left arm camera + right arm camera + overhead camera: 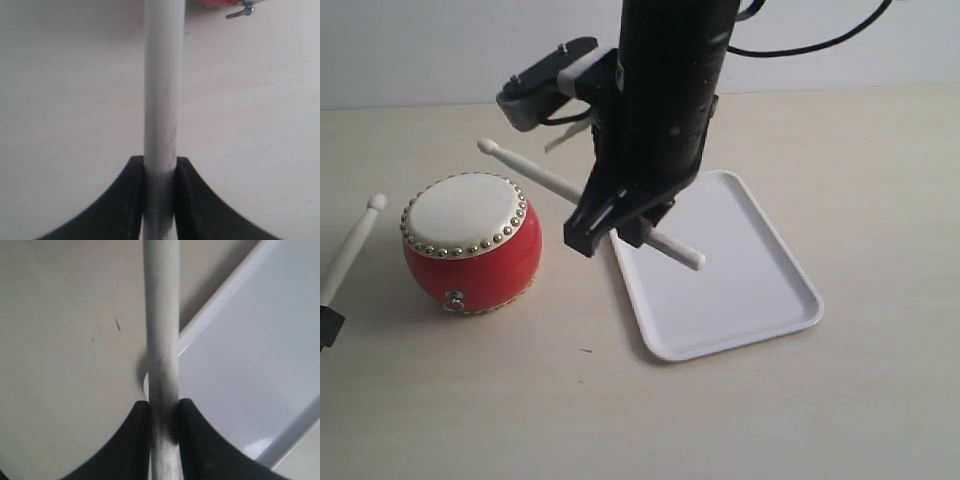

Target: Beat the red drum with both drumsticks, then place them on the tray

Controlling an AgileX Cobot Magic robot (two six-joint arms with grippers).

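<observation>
Left of red drum (470, 255), left gripper (160, 172) pinched one drumstick (355, 243); right gripper (620, 228) pinched other drumstick (533, 171) above tray (750, 290) left edge.

You're looking at what seems a robot lab bench: plain beige tabletop (880, 400), blank pale wall (420, 50) along the top, black arm (665, 90), loose cable (810, 50) upper right.

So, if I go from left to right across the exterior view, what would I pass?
The first drumstick at the left edge → red drum → right gripper, clamped on the second drumstick → white tray.
</observation>
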